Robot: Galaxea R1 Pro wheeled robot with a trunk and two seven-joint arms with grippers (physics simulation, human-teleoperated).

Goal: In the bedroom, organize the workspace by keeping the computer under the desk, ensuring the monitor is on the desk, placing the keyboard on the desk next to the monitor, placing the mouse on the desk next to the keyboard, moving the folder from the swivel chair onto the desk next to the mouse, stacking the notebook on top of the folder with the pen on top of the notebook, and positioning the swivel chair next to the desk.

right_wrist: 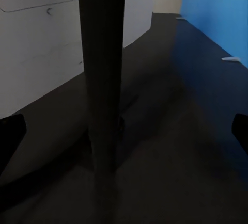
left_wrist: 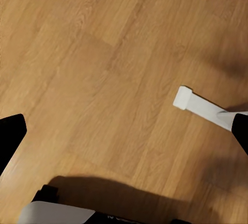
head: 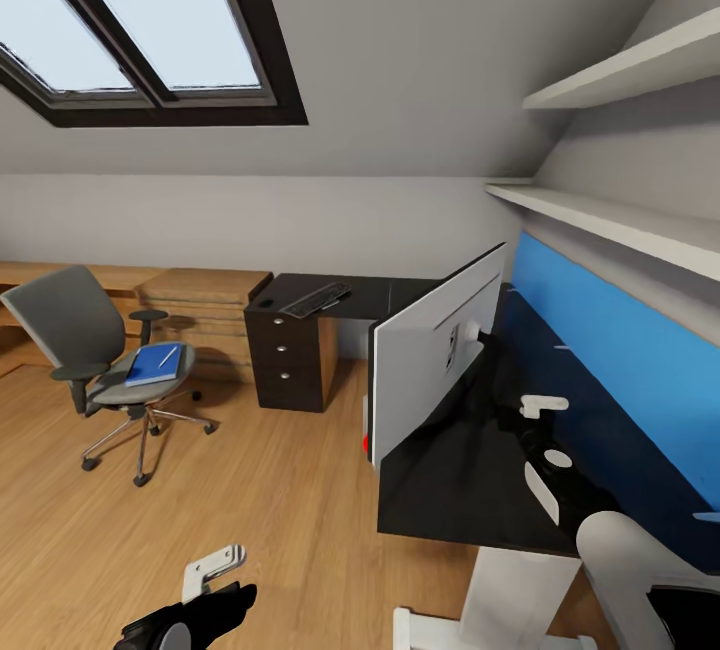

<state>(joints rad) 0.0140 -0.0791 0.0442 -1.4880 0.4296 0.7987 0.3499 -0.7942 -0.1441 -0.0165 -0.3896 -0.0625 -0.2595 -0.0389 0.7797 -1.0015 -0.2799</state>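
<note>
Black desk (head: 440, 470) carries the monitor (head: 430, 360), white back toward me; my right gripper (right_wrist: 124, 131) straddles its stand (right_wrist: 102, 105), fingers spread. Chair (head: 90, 350) holds folder (head: 153, 366) and pen (head: 168, 356). Keyboard (head: 315, 301) lies on the desk. Left gripper (left_wrist: 124, 131) open over floor (left_wrist: 103, 69).

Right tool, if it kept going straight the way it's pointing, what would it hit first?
Most likely the monitor's thin black stand: it rises dead ahead between the fingertips, above the desk. The monitor's white back lies beyond. Depth is hard to judge.
</note>
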